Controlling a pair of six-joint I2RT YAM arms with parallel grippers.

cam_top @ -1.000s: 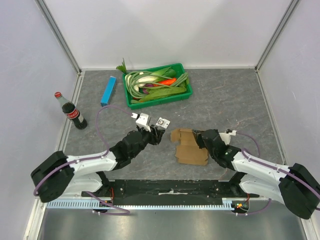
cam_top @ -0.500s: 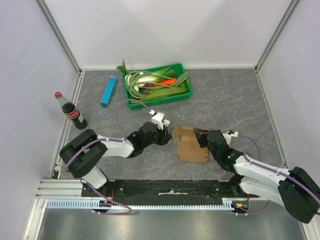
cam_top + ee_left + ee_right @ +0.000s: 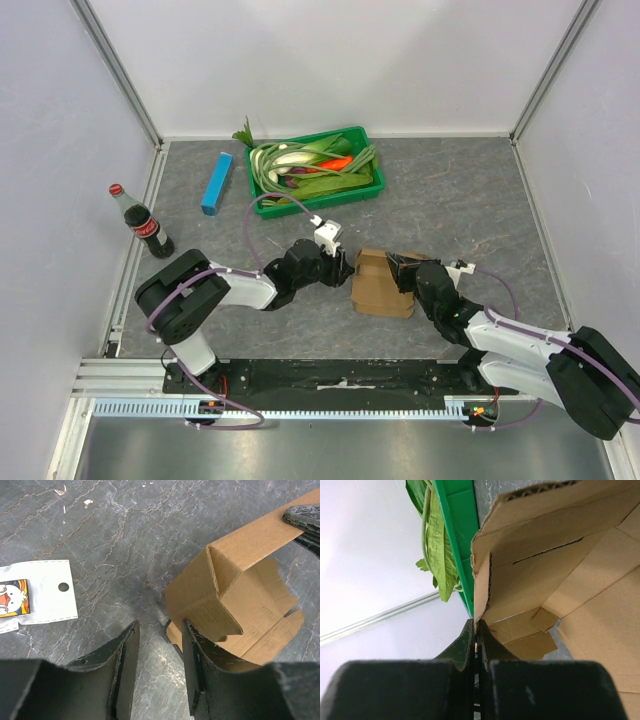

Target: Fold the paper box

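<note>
The paper box (image 3: pixel 380 290) is brown cardboard, partly stood up, lying in the middle of the table between both arms. My right gripper (image 3: pixel 405 268) is shut on the edge of its far wall, and the box's inside (image 3: pixel 560 555) fills that wrist view. My left gripper (image 3: pixel 345 268) sits low at the box's left side. It is open (image 3: pixel 159 630) with only bare table between its fingers, and its right finger (image 3: pixel 192 655) rests against the raised left corner of the box (image 3: pixel 235 610). The right gripper's fingers (image 3: pixel 302 516) show pinching the far wall.
A green tray (image 3: pixel 330 202) of vegetables stands behind the box, and its wall (image 3: pixel 457 535) is close in the right wrist view. A blue box (image 3: pixel 216 182) and a cola bottle (image 3: pixel 143 224) are at the back left. A white picture card (image 3: pixel 40 594) lies left of the left gripper.
My left arm swung right and came down to the box's left side, its jaws narrowing. The box's left part now stands up more. My right gripper kept its grip.
</note>
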